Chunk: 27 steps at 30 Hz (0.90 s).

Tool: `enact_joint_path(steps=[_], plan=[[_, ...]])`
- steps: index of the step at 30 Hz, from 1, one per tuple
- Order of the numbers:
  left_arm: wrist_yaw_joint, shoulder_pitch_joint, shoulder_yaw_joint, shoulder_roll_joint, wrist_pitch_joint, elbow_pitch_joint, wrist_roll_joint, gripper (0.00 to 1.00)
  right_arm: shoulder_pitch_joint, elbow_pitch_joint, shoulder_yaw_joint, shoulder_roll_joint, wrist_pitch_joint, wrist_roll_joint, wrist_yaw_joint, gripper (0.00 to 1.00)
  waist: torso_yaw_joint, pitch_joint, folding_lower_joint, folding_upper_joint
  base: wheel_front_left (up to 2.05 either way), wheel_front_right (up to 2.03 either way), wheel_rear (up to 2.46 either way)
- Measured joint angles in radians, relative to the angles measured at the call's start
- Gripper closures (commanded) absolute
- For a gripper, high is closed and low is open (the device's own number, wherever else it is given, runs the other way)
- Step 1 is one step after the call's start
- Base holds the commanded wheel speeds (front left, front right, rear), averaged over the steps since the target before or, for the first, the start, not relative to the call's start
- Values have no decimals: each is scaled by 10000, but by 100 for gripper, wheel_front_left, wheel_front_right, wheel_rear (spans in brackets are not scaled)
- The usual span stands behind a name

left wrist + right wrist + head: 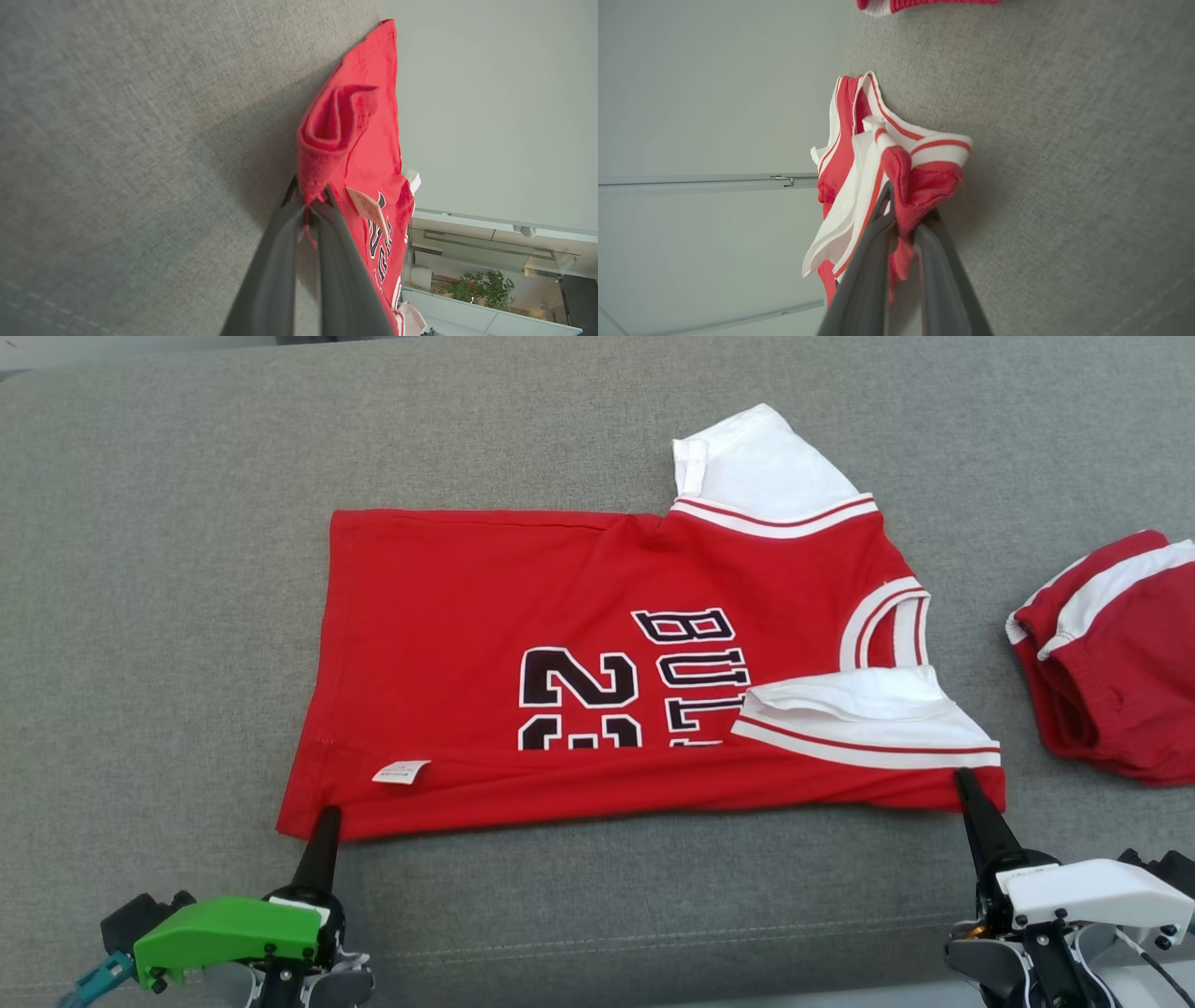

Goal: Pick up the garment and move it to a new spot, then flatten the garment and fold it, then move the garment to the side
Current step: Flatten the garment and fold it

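The garment (523, 616) is a red jersey with white sleeves and black lettering, lying partly folded on the grey couch seat (168, 616), its near edge turned over. At the jersey's near left corner my left gripper (329, 814) is shut on the red hem. The left wrist view has the fingers pinching that rolled red corner (327, 140), with my left gripper (310, 201) clamped at its base. My right gripper (962, 782) is shut on the near right corner by the white sleeve. In the right wrist view, bunched red and white cloth (920, 182) sits between the tips of my right gripper (908, 219).
A second red and white piece of clothing (1111, 653) lies bunched at the right edge of the seat; its edge (924, 3) shows at the top of the right wrist view. Bare grey cushion stretches to the left and behind the jersey. A seam (653, 938) runs along the front.
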Motion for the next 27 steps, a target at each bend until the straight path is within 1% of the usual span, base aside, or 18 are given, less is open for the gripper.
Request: enact_joint_path(steps=[6,17,23,26,27], plan=[[12,482,86,-226,-90,-265,-56,100,768,-439,-127,40,-205,35,86,100,119,-42,0,0,0,0,0],[63,1453,242,-339,-180,-685,-94,100,1937,-1051,-198,163,-336,117,94,100,183,-12,0,0,0,0,0],[146,1508,94,-291,-255,-819,-10,100,1941,-1087,42,-29,-334,-144,79,100,146,61,0,0,0,0,0],[148,1493,-54,-280,-255,-782,242,100,1826,-1060,222,-100,-320,-362,67,100,149,41,0,0,0,0,0],[165,1490,-117,-272,-255,-767,337,98,1795,-1055,272,-117,-316,-403,65,100,156,17,0,0,0,0,0]])
